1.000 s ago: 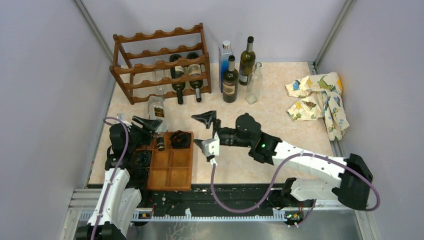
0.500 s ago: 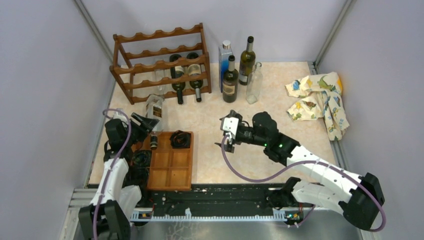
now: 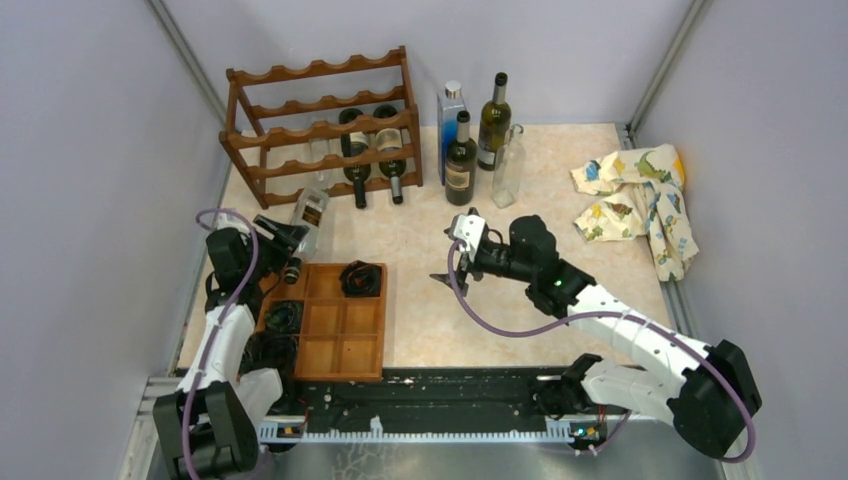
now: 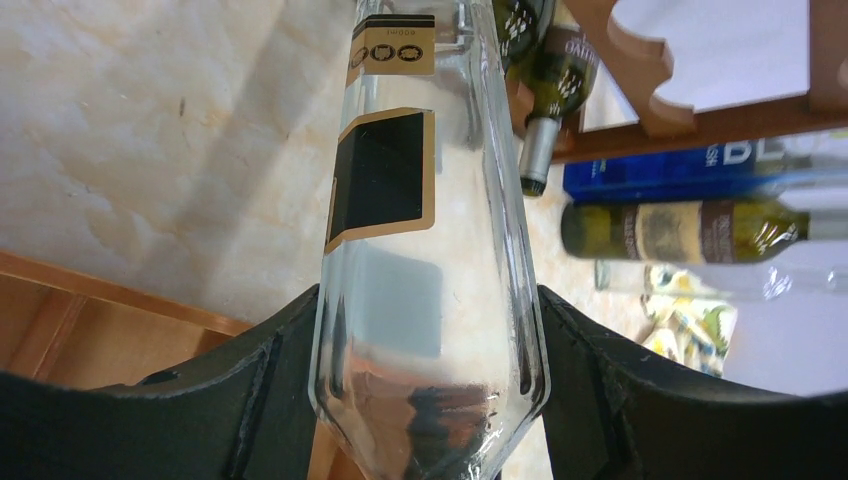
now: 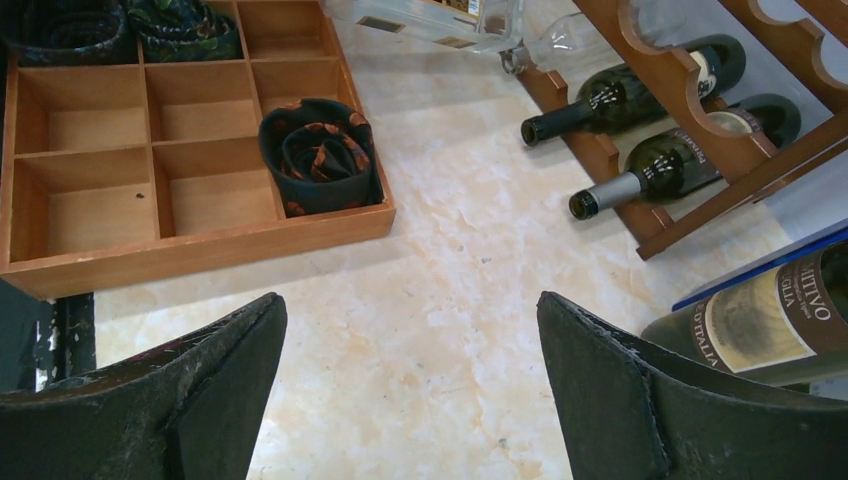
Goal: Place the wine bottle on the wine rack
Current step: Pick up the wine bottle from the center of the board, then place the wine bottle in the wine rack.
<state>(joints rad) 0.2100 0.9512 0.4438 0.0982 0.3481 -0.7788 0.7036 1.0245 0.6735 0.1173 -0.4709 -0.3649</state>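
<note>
At the near left, beside a compartmented wooden tray (image 3: pixel 340 374), the left arm folds upward. The left gripper (image 4: pixel 430 330) is clamped on the shoulder of the clear glass wine bottle (image 4: pixel 420 200), which slants base-first toward the rack. Mid-scene, the right arm reaches leftward, the right gripper (image 5: pixel 410 340) spread wide and empty above the pale marbled tabletop (image 3: pixel 420 330). Farther back stands the dark, scalloped wooden wine rack (image 3: pixel 320 125), with two green bottles (image 3: pixel 372 150) lying in it.

Left arm (image 3: pixel 222 345) folded at near-left edge, wrist reaching far and right. Left gripper (image 3: pixel 288 243) clamped on wine bottle (image 3: pixel 310 214), one finger pressing each side. Right arm (image 3: pixel 620 320) stretched from near-right base toward left and far. Right gripper (image 3: pixel 455 246) faces left, jaws wide apart, empty.
</note>
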